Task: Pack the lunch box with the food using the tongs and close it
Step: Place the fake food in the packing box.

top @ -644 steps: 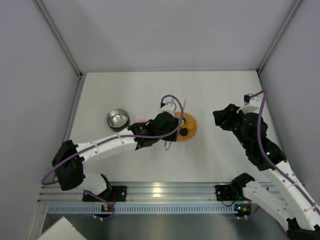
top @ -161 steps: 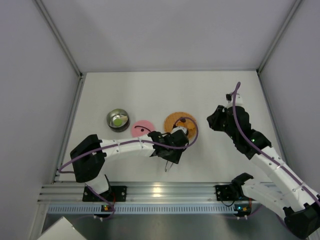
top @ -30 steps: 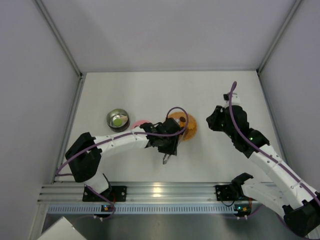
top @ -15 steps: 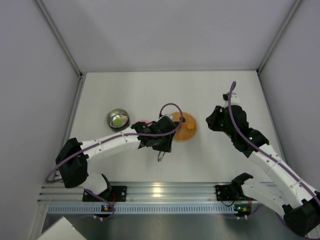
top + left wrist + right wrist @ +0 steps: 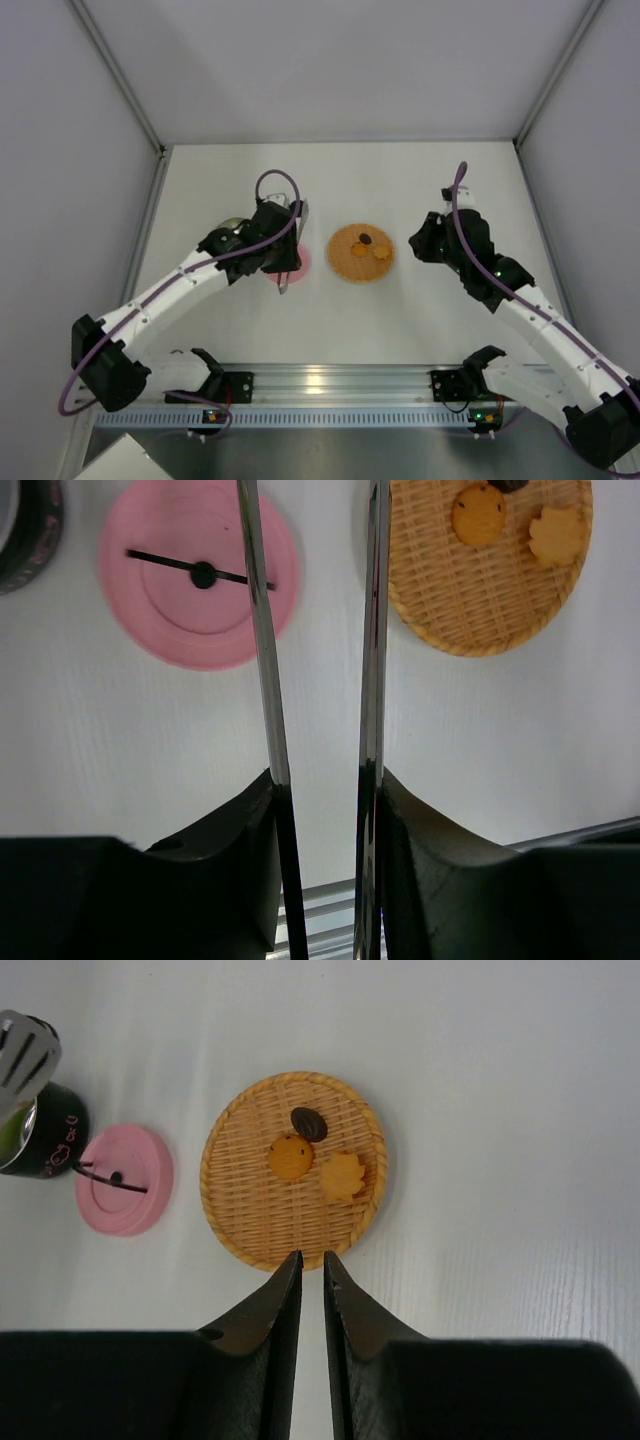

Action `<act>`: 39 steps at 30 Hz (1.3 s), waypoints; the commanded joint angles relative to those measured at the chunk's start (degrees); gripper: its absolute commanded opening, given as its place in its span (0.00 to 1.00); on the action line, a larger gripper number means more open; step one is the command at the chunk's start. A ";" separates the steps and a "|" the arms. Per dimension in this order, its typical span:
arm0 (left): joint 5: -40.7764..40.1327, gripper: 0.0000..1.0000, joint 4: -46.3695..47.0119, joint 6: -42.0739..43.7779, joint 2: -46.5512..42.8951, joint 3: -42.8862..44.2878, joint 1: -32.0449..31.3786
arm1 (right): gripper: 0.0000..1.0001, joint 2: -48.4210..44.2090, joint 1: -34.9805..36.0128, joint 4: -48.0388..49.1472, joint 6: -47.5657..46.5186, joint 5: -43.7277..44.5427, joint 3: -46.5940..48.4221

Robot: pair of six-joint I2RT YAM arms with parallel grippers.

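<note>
My left gripper (image 5: 279,243) is shut on the tongs (image 5: 291,250). It holds them above the pink lid (image 5: 200,575), and their two silver arms (image 5: 256,630) run apart up out of the left wrist view. One slotted tong tip (image 5: 22,1055) shows beside the lunch box (image 5: 35,1130), which has something green inside. In the top view my left arm hides most of the lunch box (image 5: 231,227). The food, a black piece (image 5: 308,1123), an orange piece (image 5: 291,1156) and a pale yellow piece (image 5: 343,1176), lies on the orange woven plate (image 5: 350,268). My right gripper (image 5: 311,1256) hovers to the right of the plate, only a slit open and empty.
The plate (image 5: 250,1220) lies at mid-table with the pink lid (image 5: 123,1180) to its left and the steel tin beyond that. White walls close in the left, right and far sides. An aluminium rail (image 5: 320,385) runs along the near edge.
My left arm has swung left with the tongs, from the plate's near-left rim to above the pink lid, uncovering the plate. The right arm has hardly moved.
</note>
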 commanded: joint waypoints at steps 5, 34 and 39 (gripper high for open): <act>0.02 0.37 -1.72 2.00 -8.94 -5.13 9.18 | 0.13 0.68 0.40 2.81 -0.08 -1.00 0.56; 4.16 0.50 -1.55 5.86 -15.97 -15.16 24.22 | 0.12 2.09 0.32 4.39 0.44 -3.02 -1.10; 4.86 0.57 -1.46 6.13 -16.50 -14.98 24.22 | 0.12 2.09 0.32 4.48 0.36 -3.11 -1.02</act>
